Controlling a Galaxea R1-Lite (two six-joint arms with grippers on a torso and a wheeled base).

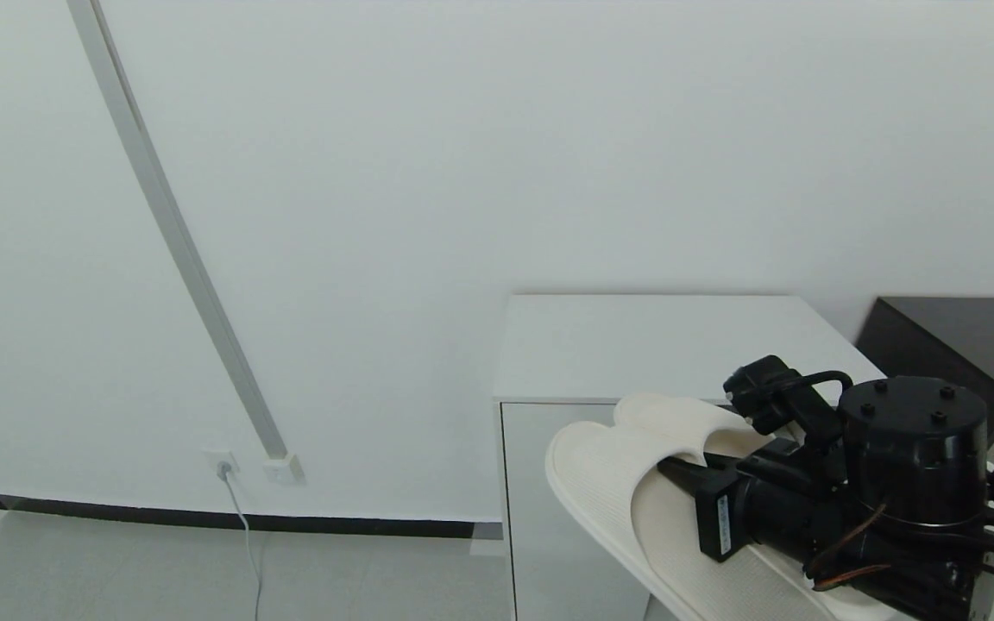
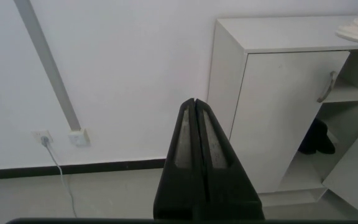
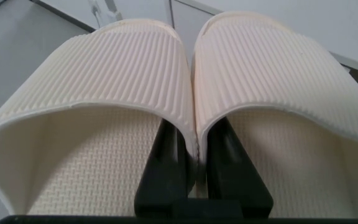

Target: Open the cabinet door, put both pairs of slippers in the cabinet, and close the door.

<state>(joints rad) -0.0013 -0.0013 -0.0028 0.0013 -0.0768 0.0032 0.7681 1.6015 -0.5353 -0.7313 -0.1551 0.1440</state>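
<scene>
Right claw [image 3: 196, 140] is clamped on the touching inner straps of the cream slippers [image 3: 123, 81], held by the cabinet [image 1: 661, 345] top; left claw [image 2: 195, 124] is pressed together, empty. The pair is best kept level and lowered to the open shelf [image 2: 344, 93], clear of the frame.

The head view looks forward and slightly down from high up at a wall [image 1: 462, 129]. The cabinet [image 1: 652, 345] sits low on its right, and the slippers [image 1: 609, 466] are close in that corner. The left wrist view looks along the left gripper [image 2: 195, 106] from farther left. It takes in the same wall, strip [image 2: 48, 68], socket [image 2: 42, 138] and cabinet. The right wrist view sits just behind the slippers, very near.
</scene>
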